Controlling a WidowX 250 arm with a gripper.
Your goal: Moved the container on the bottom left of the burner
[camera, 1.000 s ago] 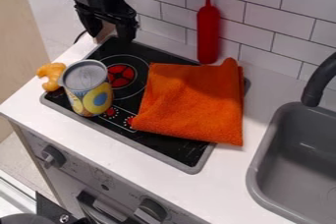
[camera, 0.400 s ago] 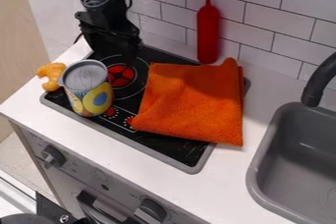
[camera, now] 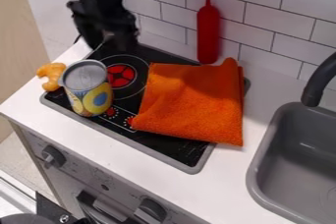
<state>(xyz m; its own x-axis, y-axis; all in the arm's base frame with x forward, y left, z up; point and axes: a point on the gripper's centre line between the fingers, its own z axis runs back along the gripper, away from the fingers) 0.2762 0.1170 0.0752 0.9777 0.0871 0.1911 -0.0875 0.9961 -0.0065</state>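
The black two-finger gripper (camera: 110, 43) hung over the black cooktop's (camera: 174, 150) back-left corner, its fingers apart and nothing between them. Nearer the cooktop's front-left corner, the blue-and-yellow cylindrical can with a grey lid (camera: 91, 95) stood upright, lower left of the red round burner (camera: 121, 75). A knobbly yellow-orange toy (camera: 51, 76) lay by the counter's (camera: 253, 134) left edge. The folded orange cloth (camera: 190, 102) covered much of the cooktop's right side; the slim red bottle (camera: 208, 34) stood behind.
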